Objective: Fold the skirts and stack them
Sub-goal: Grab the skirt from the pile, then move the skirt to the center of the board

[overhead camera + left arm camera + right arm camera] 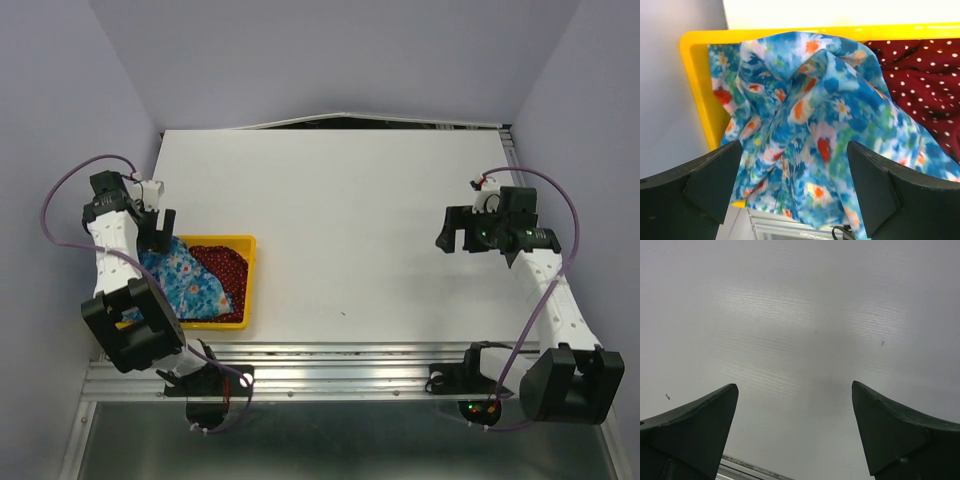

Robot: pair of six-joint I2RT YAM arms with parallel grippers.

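The bright blue flowered skirt lies crumpled in the left part of the yellow tray; the dark red dotted skirt lies bunched beside it on the right. In the left wrist view the blue skirt fills the middle and the red skirt is at the right. My left gripper hovers open just above the blue skirt's far edge, and in its own view the skirt shows below, between the fingers. My right gripper is open and empty above bare table.
The yellow tray's rim sits near the table's left and front edges. The white table stretches between the two arms. A metal rail runs along the near edge.
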